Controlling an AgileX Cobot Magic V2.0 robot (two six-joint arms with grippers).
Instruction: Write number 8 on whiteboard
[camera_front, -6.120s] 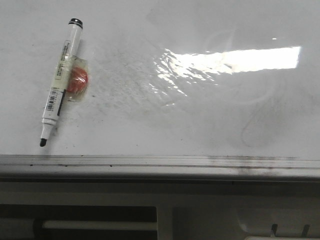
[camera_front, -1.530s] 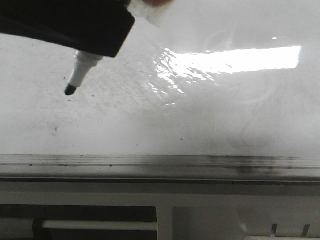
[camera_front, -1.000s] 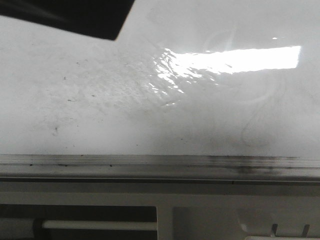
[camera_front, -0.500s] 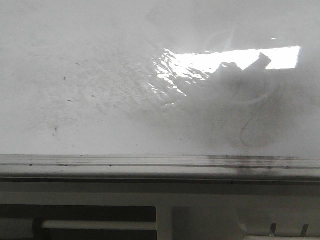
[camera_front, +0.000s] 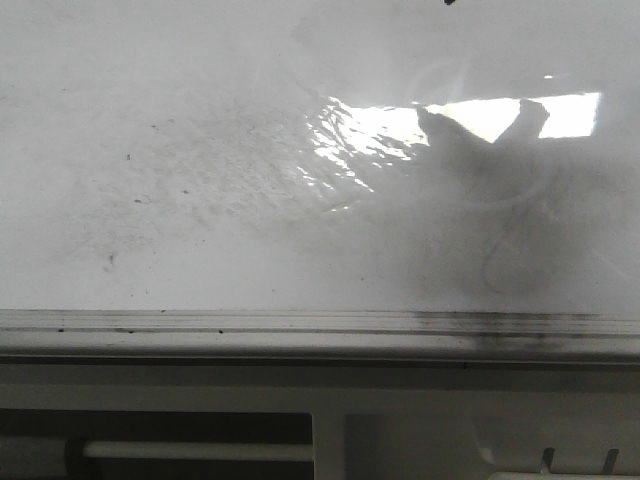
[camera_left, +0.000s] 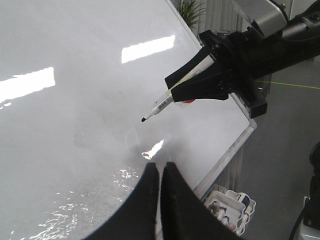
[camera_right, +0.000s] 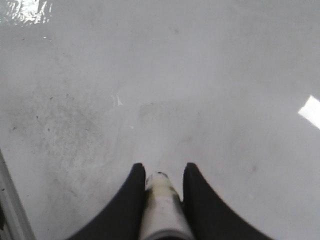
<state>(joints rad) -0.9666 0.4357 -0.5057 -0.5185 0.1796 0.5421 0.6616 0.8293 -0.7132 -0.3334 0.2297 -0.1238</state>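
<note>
Whiteboard (camera_front: 200, 150), a large glossy white panel with grey ink smudges, a bright light reflection and a dirty metal rail along its near edge, fills the front view; no black drawn figure 8 shows on it in any view, only a faint grey looped trace low on its right side. In the left wrist view the black right gripper (camera_left: 176, 91) reaches in over the board from its far edge, angled downward, its fingers pinching a white marker with a black tip (camera_left: 159, 106); the tip hangs above the surface, apart from it. The black left gripper (camera_left: 161, 172) has its two fingers pressed together, holding nothing. From the front, both arms are out of frame, save a dark speck at the top edge; only a dark shadow falls across the reflection. The right wrist view hides the marker's tip.
</note>
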